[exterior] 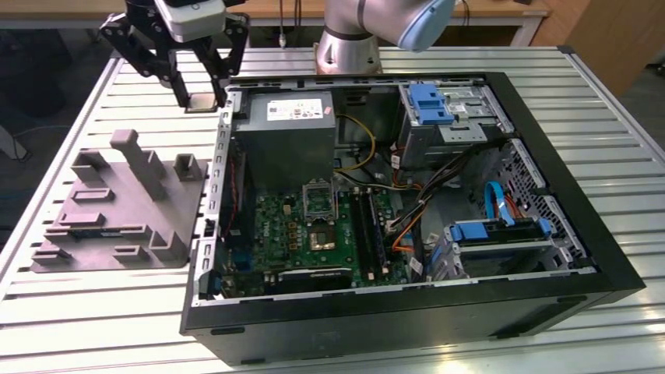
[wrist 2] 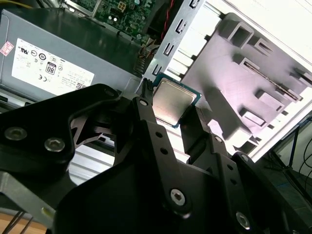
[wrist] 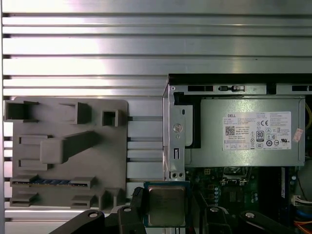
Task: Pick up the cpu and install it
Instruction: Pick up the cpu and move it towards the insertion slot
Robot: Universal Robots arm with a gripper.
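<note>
So the gripper (exterior: pixel 205 92) is clamped on the cpu (wrist: pixel 165 205), with its fingers (wrist 2: pixel 151 126) pinching two opposite edges and the silvery top showing in both wrist views. It's up in the air by the corner of the open pc case (exterior: pixel 395 323), next to the power supply (exterior: pixel 286 136). The grey tray (exterior: pixel 114 210) is off to the exterior view's left. The chip looks like it's right over the case wall, but I can't tell for sure. The green motherboard (exterior: pixel 276 226) is well apart from it.

Slatted metal table (exterior: pixel 104 312), perhaps wooden desk (exterior: pixel 499 9)
</note>
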